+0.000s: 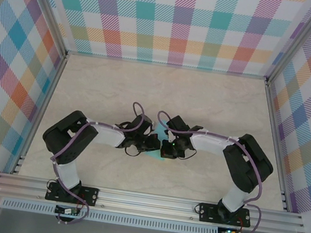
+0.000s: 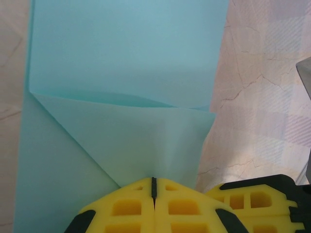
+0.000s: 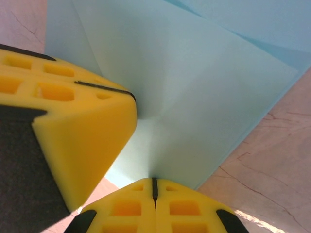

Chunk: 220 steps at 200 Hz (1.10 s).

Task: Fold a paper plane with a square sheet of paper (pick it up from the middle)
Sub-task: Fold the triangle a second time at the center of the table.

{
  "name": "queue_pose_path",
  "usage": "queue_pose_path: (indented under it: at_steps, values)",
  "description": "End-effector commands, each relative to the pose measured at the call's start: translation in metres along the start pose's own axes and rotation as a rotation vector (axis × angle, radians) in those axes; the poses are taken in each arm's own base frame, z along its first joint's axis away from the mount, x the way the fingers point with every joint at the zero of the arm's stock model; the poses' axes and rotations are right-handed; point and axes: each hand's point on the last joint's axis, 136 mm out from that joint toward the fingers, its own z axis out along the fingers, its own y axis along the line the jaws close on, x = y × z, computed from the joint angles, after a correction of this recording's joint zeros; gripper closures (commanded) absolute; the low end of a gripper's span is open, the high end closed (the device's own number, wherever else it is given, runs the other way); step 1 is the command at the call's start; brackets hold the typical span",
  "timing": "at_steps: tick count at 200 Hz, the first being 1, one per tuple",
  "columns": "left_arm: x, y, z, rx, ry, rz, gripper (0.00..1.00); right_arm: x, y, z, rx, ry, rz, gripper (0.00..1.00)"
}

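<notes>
Fingers, left gripper [image 2: 153, 183]: closed tight with no gap, tips down on the sheet [image 2: 126, 68] at the lower middle of the left wrist view.
Fingers, right gripper [image 3: 154, 183]: likewise closed, tips on the sheet near its edge, with the left gripper's yellow fingers just beside them at the left of that view. Whether either pair nips any paper cannot be told.
Sheet: turquoise, on the table [image 1: 119, 87] at mid-frame of the top view, mostly under the two wrists. One corner is turned over in a diagonal flap, and the crease looks soft.
Step in hand, by judgement: an early corner fold, being pressed down; no plane formed yet.
Next move calls for flattening that crease without dragging the sheet, then a matching fold at the opposite corner.
</notes>
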Motion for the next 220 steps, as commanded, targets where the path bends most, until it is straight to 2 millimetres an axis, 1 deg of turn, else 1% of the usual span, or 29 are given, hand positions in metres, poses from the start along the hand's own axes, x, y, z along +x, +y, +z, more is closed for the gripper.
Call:
queue_pose_path:
  at_steps: [1,33,60,81,100,116,136,151,169,191,220]
  values:
    - [-0.016,0.043,-0.009,-0.150,-0.048,-0.022,1.00,0.050,-0.067,0.025,0.232,0.154,0.066,1.00]
    - [-0.041,0.060,-0.015,-0.156,-0.065,-0.039,1.00,0.053,-0.070,0.025,0.242,0.159,0.064,1.00]
    - [-0.067,0.064,-0.024,-0.137,-0.089,-0.045,1.00,0.052,-0.069,0.025,0.237,0.161,0.059,1.00]
    - [-0.083,0.060,-0.033,-0.127,-0.110,-0.033,1.00,0.052,-0.067,0.024,0.231,0.160,0.059,1.00]
    - [-0.089,0.044,-0.041,-0.084,-0.124,-0.007,1.00,0.050,-0.063,0.022,0.217,0.154,0.058,1.00]
    - [-0.085,0.027,-0.048,-0.019,-0.129,0.008,1.00,0.049,-0.060,0.021,0.203,0.149,0.058,1.00]
    - [-0.072,0.011,-0.053,0.031,-0.126,0.030,1.00,0.044,-0.051,0.018,0.167,0.135,0.051,1.00]
    - [-0.060,0.000,-0.051,0.066,-0.110,0.046,1.00,0.038,-0.040,0.015,0.129,0.117,0.044,1.00]
    - [-0.046,-0.008,-0.041,0.087,-0.079,0.060,1.00,0.026,-0.025,0.008,0.081,0.083,0.033,1.00]
    - [-0.037,-0.005,-0.024,0.065,-0.043,0.062,1.00,0.015,-0.010,0.003,0.033,0.052,0.026,1.00]
    - [-0.035,0.004,-0.012,0.040,-0.032,0.042,1.00,0.010,-0.003,-0.002,0.012,0.030,0.016,1.00]
